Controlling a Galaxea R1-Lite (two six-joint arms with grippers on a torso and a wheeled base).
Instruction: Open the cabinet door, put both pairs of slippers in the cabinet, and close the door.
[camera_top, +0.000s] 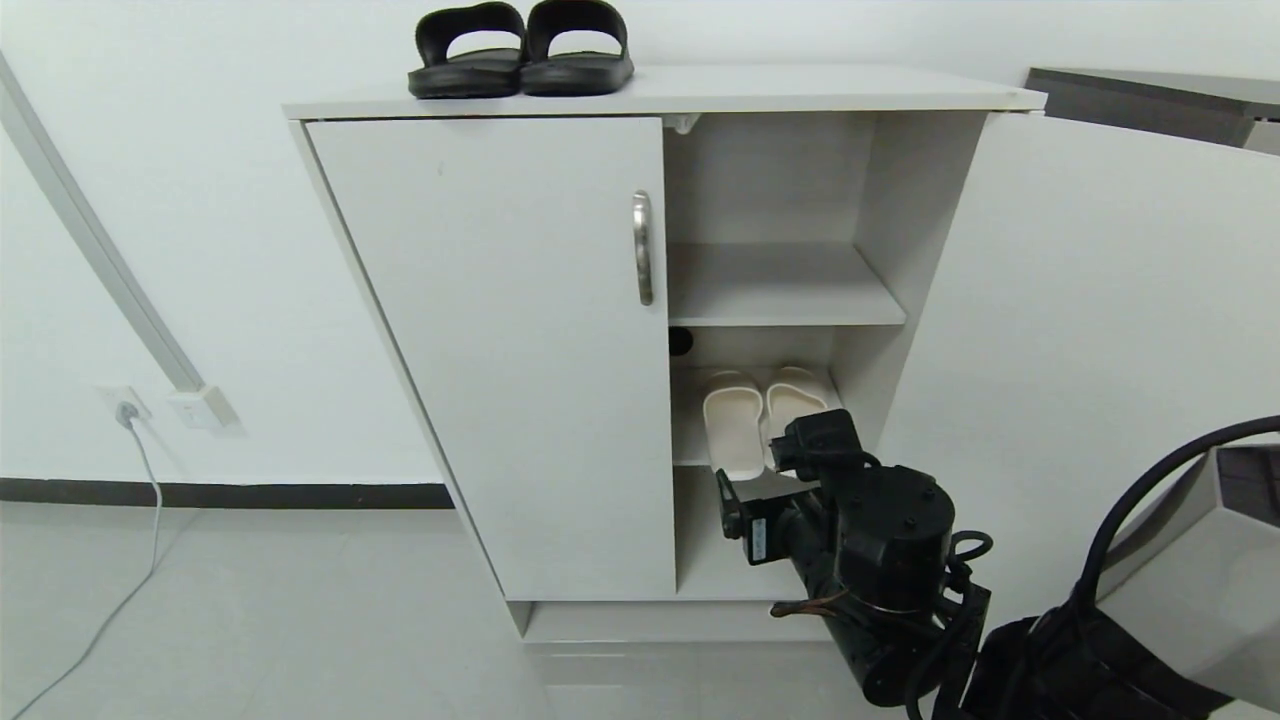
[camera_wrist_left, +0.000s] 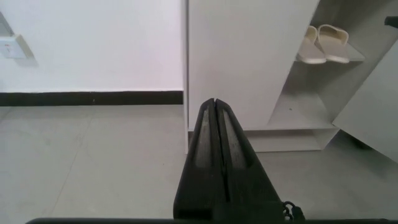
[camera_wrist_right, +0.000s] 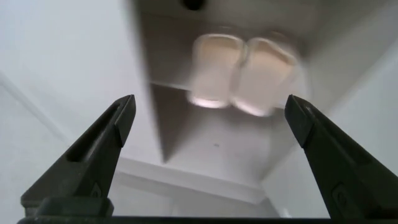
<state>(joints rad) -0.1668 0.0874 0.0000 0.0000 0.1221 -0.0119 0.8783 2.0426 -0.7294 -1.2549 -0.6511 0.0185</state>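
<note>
Cabinet (camera_top: 800, 95): 12 o'clock, against the wall.
Top pair of slippers (camera_top: 520, 55): on the cabinet top, toward 11 o'clock.
Shut door (camera_top: 500, 350): over the 9 o'clock half.
Open door (camera_top: 1100, 350): swung out to 3 o'clock.
Shelved pair of slippers (camera_top: 755, 415): inside the uncovered half, on the second shelf down.
Right gripper (camera_top: 775, 475): just before that pair, at its 6 o'clock.

Cabinet top (camera_top: 800, 95) carries blk slippers (camera_top: 520, 50); 2nd shelf (camera_top: 688, 420) down holds white slippers (camera_top: 765, 415), side by side.

My claw (camera_wrist_right: 209, 104) is spread wide, hanging right in front of the cabinet (camera_wrist_right: 199, 140). A pair of cream slippers (camera_wrist_right: 242, 71), kinda blurry, sits side by side on a shelf (camera_wrist_right: 163, 87) inside, framed between my fingers (camera_wrist_right: 93, 158).
</note>
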